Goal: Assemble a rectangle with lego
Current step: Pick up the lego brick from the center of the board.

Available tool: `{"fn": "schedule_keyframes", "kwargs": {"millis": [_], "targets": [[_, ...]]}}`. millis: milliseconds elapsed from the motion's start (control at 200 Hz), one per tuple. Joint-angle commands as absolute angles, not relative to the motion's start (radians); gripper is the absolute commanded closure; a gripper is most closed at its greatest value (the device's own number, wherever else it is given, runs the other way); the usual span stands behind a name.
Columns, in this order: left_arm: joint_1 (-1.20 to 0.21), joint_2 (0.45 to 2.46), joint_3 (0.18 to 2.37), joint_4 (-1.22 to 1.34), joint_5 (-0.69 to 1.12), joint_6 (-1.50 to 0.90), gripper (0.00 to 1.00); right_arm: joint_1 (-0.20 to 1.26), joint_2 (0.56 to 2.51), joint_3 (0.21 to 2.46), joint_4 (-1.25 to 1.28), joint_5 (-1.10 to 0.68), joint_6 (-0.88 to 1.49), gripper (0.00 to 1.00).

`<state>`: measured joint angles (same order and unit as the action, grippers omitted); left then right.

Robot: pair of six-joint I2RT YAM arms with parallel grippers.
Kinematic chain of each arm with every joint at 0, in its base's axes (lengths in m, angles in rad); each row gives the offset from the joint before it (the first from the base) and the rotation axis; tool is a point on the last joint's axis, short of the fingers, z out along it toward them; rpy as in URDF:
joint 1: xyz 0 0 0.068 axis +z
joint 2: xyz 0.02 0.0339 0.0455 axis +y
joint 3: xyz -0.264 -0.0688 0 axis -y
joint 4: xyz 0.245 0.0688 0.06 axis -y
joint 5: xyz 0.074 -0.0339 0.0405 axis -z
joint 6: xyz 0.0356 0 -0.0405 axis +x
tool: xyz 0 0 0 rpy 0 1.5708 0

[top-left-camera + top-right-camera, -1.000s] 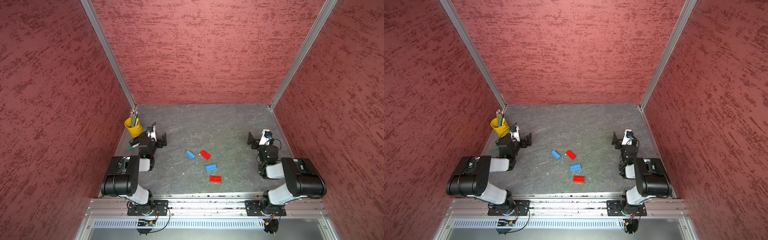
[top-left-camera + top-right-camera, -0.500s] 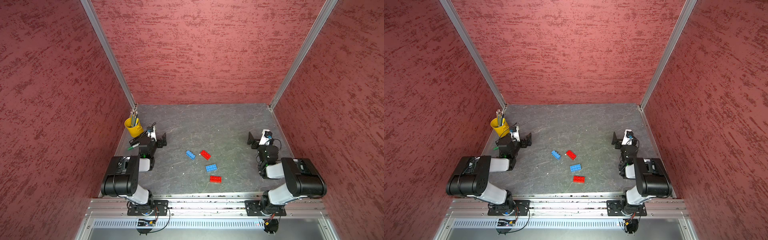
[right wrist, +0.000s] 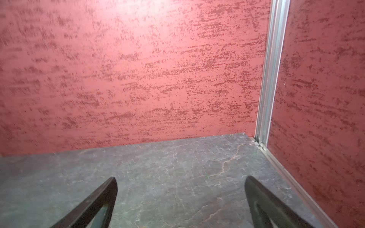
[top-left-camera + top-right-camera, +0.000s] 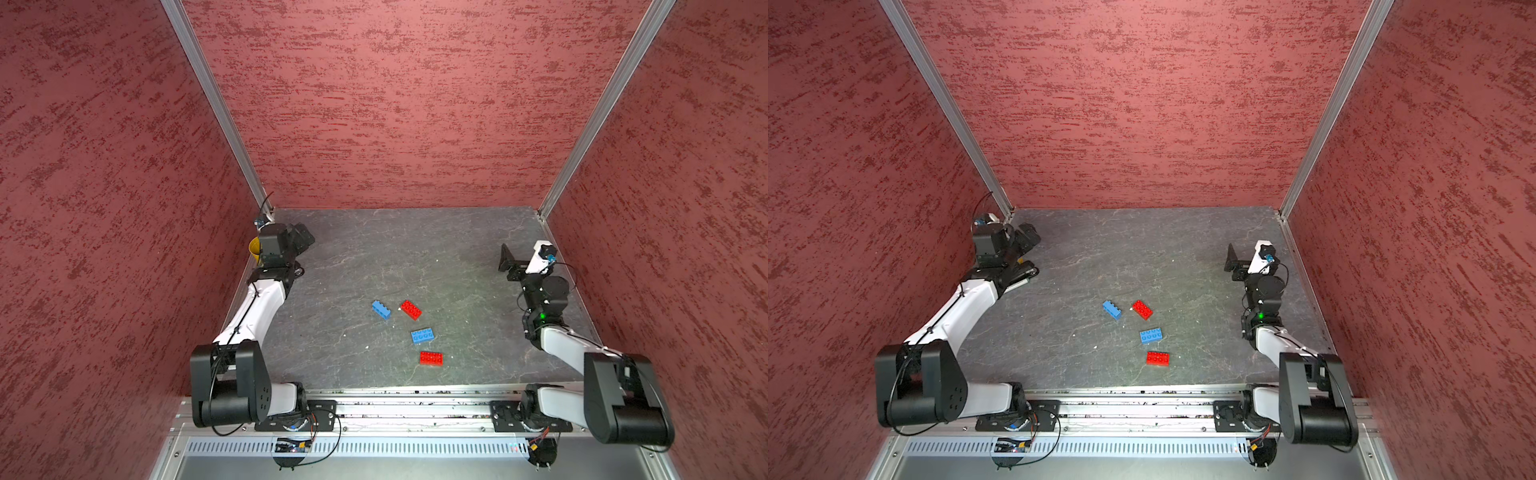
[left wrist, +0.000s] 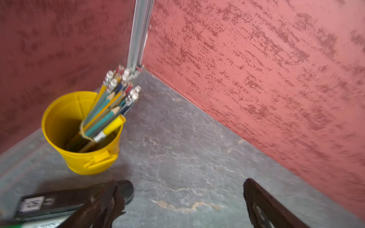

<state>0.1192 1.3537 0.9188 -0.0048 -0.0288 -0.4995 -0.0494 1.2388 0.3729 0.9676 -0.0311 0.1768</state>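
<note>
Four loose lego bricks lie apart on the grey table in both top views: a blue one [image 4: 381, 309], a red one [image 4: 411, 310], a second blue one [image 4: 422, 336] and a second red one [image 4: 431, 358]. No rectangle is joined. My left gripper [image 4: 301, 239] hangs open above the back left corner, far from the bricks. My right gripper [image 4: 506, 261] stands open at the right side, also well away from them. Both wrist views show only bare table between the open left gripper [image 5: 182, 183] and open right gripper [image 3: 180, 178] fingers.
A yellow bucket [image 5: 79, 138] of pencils stands in the back left corner, partly hidden behind my left wrist in a top view [image 4: 252, 248]. A dark flat object with a white label [image 5: 49, 203] lies beside it. Red walls [image 4: 1142, 104] close in three sides.
Both arms have lifted from their folded rest. The left arm has stretched up and back toward the left corner; the right has risen slightly. The bricks have not moved.
</note>
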Motion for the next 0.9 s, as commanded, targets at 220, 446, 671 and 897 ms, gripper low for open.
{"fn": "schedule_keyframes", "kwargs": {"millis": [220,446,671,897], "targets": [[-0.190,1.287,0.959,-0.178,0.020,-0.255,0.00,-0.067,1.191,0.424,0.818,-0.128,0.478,0.01],[-0.599,1.411,1.086,-0.512,-0.325,-0.035,0.00,-0.066,1.248,0.585,0.529,-0.181,0.472,0.05],[-0.716,1.525,1.214,-0.866,-0.030,0.054,0.00,-0.066,1.321,0.631,0.466,-0.244,0.469,0.08],[-0.714,1.646,1.315,-1.067,0.040,0.067,0.00,-0.067,1.361,0.638,0.478,-0.271,0.472,0.08]]}}
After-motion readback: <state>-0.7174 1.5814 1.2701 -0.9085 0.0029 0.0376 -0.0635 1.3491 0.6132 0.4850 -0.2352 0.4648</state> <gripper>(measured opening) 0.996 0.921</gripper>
